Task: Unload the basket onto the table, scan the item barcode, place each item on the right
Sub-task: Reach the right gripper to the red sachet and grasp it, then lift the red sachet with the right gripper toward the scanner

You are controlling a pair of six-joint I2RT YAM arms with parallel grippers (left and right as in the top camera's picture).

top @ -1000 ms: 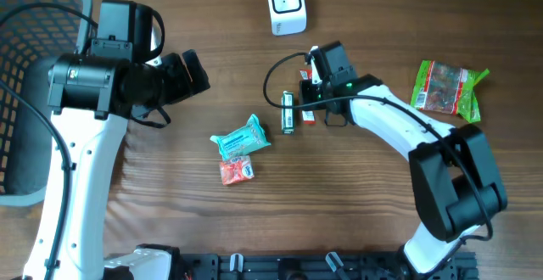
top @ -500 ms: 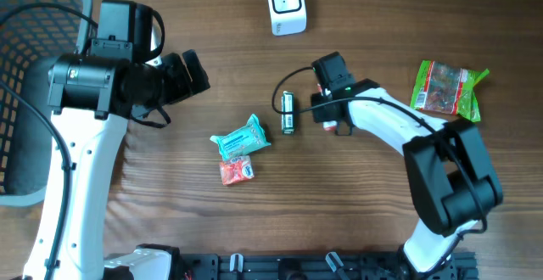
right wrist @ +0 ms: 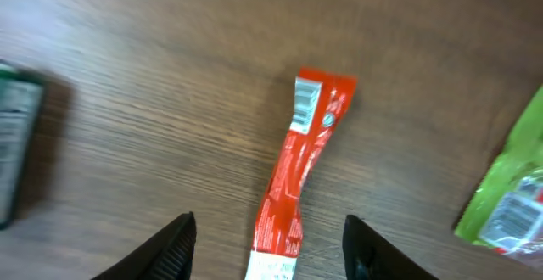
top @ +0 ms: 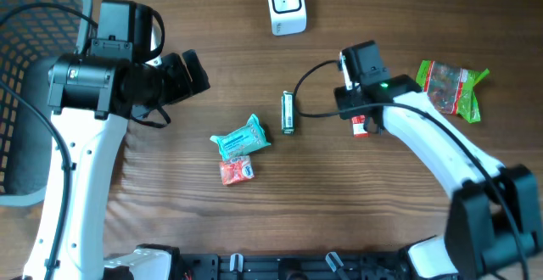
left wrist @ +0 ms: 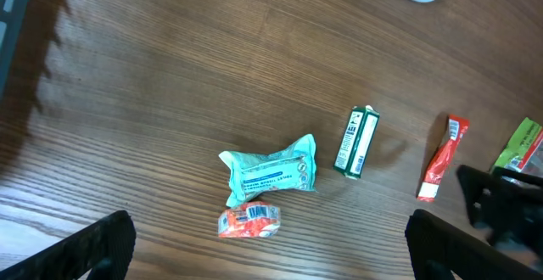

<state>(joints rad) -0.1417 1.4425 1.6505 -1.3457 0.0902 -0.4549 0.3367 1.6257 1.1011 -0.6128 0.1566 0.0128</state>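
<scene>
Wooden table carries everything; grey basket sits at its far left corner, near the left gripper, which hangs spread wide and empty; right gripper hovers with its fingers apart, grasping nothing; white scanner stands at the far edge, well apart from it; red sachet, seemingly the item, lies flat on the wood between those parted fingers. By my judgement nothing is scanned yet: pickup, carry and presenting the barcode all remain.
</scene>
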